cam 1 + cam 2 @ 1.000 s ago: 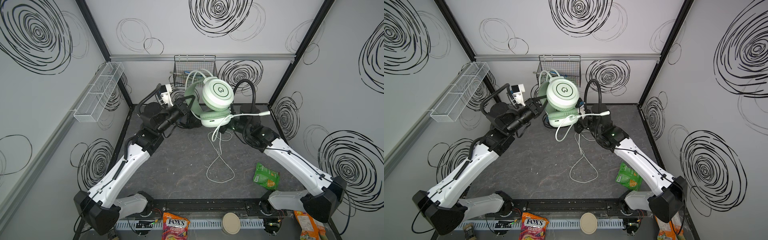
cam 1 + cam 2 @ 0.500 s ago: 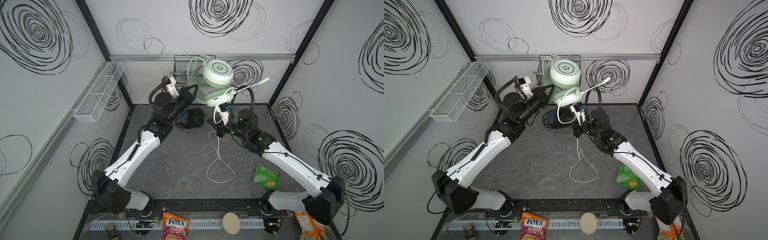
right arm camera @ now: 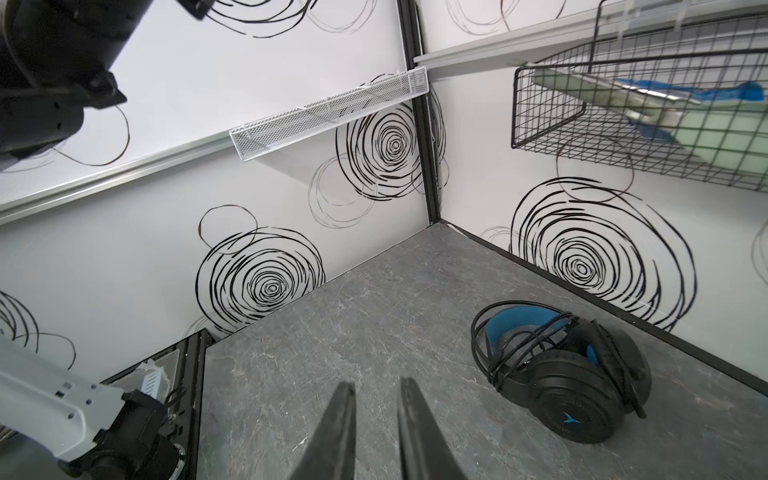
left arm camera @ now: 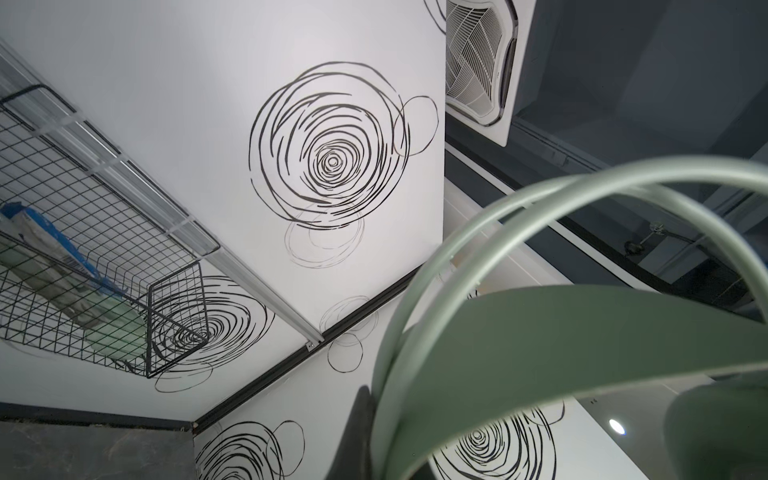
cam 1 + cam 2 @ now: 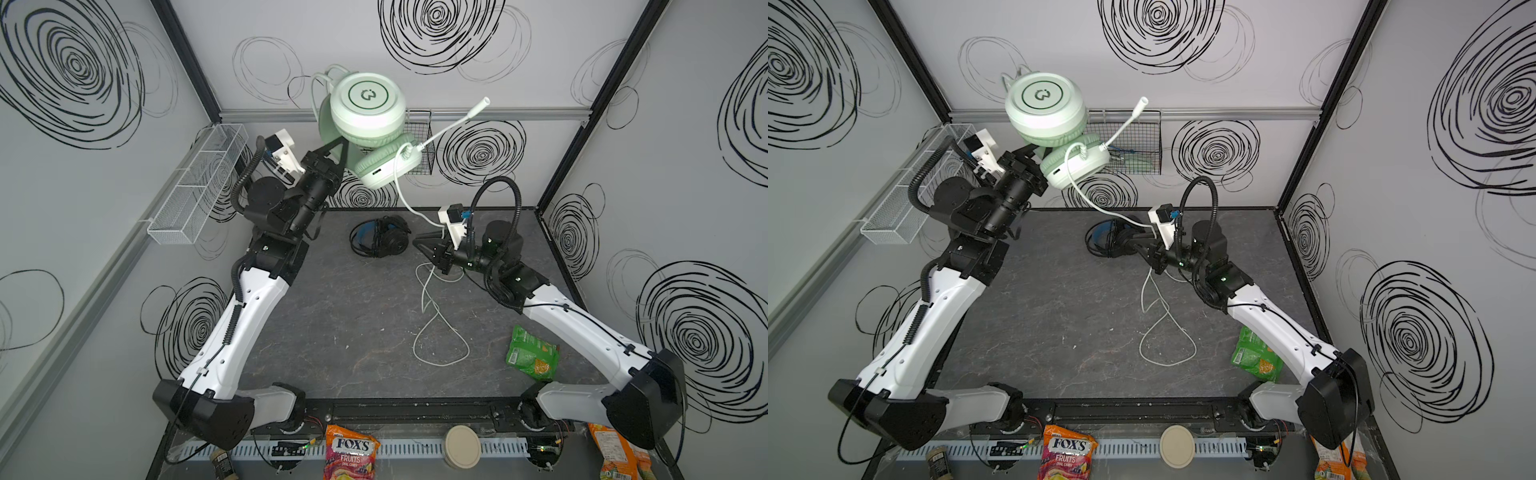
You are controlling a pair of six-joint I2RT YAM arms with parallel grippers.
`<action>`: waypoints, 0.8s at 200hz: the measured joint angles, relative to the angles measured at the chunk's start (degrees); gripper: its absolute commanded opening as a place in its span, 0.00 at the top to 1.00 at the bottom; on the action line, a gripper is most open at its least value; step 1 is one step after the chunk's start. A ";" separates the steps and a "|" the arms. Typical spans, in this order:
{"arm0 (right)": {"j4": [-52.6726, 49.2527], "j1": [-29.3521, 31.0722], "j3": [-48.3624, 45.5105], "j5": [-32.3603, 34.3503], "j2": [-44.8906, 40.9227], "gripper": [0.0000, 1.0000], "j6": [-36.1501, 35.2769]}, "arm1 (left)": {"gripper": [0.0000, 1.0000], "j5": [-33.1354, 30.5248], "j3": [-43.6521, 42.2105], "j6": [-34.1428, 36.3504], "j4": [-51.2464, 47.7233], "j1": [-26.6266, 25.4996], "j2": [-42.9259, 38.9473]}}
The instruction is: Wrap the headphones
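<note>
Since it lies nearest the front, pale whitish cable (image 5: 438,364): sprawls in slack loops on the dark grey marbled tabletop (image 5: 332,324). From there it rises past the right arm to the lower earcup, so most of its length is not yet wound.

Right gripper (image 5: 417,243): well above the table, just beside the rising cable. Its wrist view shows the jaws (image 3: 376,384) a narrow gap apart with nothing between them. It looks placed to take the cable next, though that is a guess.

Black over-ear headset with a blue-lined headband (image 3: 582,395): lies on the table near the back wall, just beyond the right gripper's tips. Its black cable is coiled round the band, so it looks finished and parked out of the way.

Left gripper (image 5: 338,145): raised high at the back left, clamped tight on the mint-green over-ear headset (image 5: 368,99) by its headband (image 4: 582,332).

Mint-green headset, reason for the height: held well above the table, earcups stacked and white microphone boom (image 5: 453,124) jutting towards the right arm's side. Its cable hangs free there, probably to give room to wind it.

Black wire basket (image 5: 420,137): on the back wall behind the lifted headset, untouched.
</note>
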 measured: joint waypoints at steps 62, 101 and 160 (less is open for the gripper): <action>2.86 -0.28 -0.50 -4.57 1.11 0.88 1.44 | 1.00 0.90 0.68 -1.66 -1.07 0.26 0.00; 3.45 -0.52 -2.49 -5.03 1.29 1.00 1.79 | 1.00 0.83 0.68 -3.02 -1.64 0.92 0.00; 4.15 -3.34 -5.92 -5.29 1.29 1.00 3.43 | 1.00 0.96 0.09 -5.11 5.64 0.90 0.33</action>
